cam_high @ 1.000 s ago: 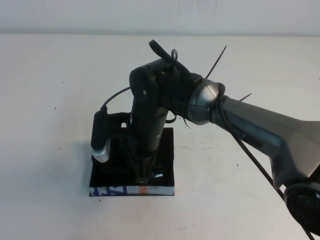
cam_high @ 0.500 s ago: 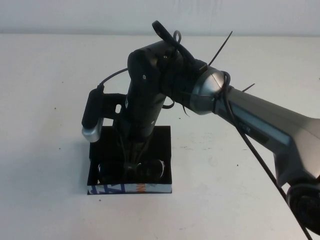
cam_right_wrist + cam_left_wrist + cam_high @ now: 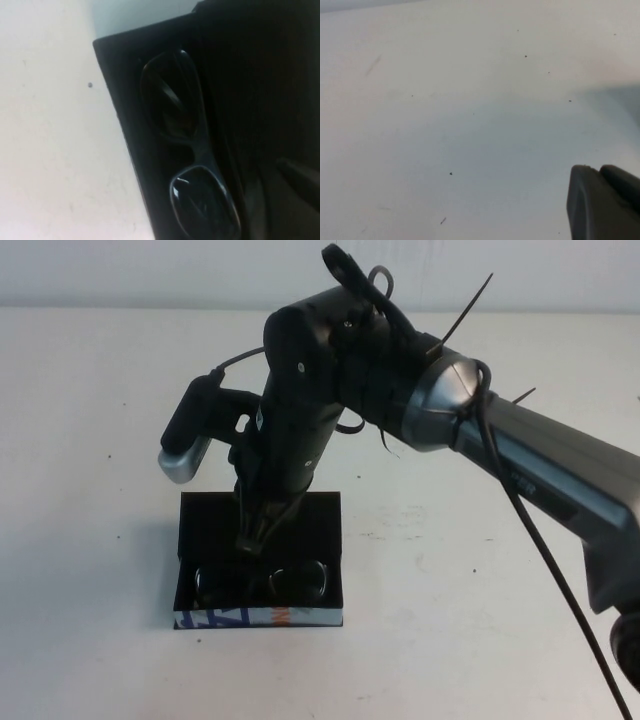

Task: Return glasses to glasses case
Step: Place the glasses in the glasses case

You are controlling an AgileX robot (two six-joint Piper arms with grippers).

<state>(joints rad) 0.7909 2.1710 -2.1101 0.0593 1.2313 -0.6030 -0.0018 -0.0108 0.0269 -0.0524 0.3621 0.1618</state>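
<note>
- The glasses case (image 3: 205, 530) lies open on the white table (image 3: 90, 440). Its near side has a printed strip (image 3: 260, 619) in white, blue and orange. There are blue letter shapes on it, but I cannot read a word from them.
- The glasses (image 3: 262, 583) lie inside the case, along its near wall, just behind the printed strip. In the right wrist view the glasses (image 3: 187, 165) show two dark lenses and a thick dark frame next to the case wall (image 3: 125, 135).
- The right gripper (image 3: 252, 540) points down above the middle of the case, a little behind the glasses and apart from them. Its fingers are close together, with a narrow gap or none, and they hold nothing.
- The left gripper (image 3: 605, 200) is seen only in the left wrist view, as a dark tip over the bare table. I cannot tell if it is open or closed.
</note>
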